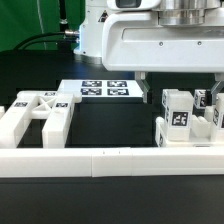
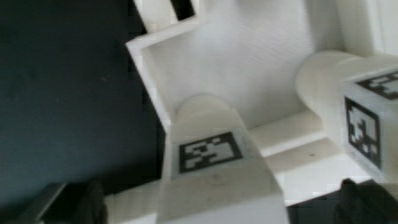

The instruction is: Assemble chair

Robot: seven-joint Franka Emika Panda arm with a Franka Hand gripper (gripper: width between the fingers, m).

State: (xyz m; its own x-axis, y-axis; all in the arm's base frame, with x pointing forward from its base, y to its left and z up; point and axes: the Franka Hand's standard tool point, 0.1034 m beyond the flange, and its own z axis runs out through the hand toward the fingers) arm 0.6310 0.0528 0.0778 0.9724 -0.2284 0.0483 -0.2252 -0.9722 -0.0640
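Black table (image 1: pixel 110 125) before a green backdrop (image 1: pixel 20 20), bounded along its near edge by a long low white border wall (image 1: pixel 100 160). Item: the marker board (image 1: pixel 100 90), flat and white with several square tags, lying mid-table towards the rear. Item: an X-braced white plastic frame (image 1: pixel 40 115), lying on the table at the exterior view's left, just behind the wall and well apart from the other parts. Item: a cluster of chunky white plastic chair pieces (image 1: pixel 185 122) bearing black-and-white square tags, standing together at the exterior view's right, near the wall. Item: the white robot arm (image 1: pixel 160 40), positioned above that cluster, its hand (image 1: pixel 180 92) lowered to the level of the tops of the pieces. In the wrist view the hand (image 2: pixel 217 205) stands spread wide, its dark fingertips (image 2: pixel 71 205) one to each side of a rounded white post (image 2: pixel 210 150) carrying a tag; whether either fingertip touches the post cannot be told. Beside the post sits a second tagged white block (image 2: pixel 365 120), and behind both a white slab (image 2: pixel 214 70) with a stepped edge lies against the black surface.
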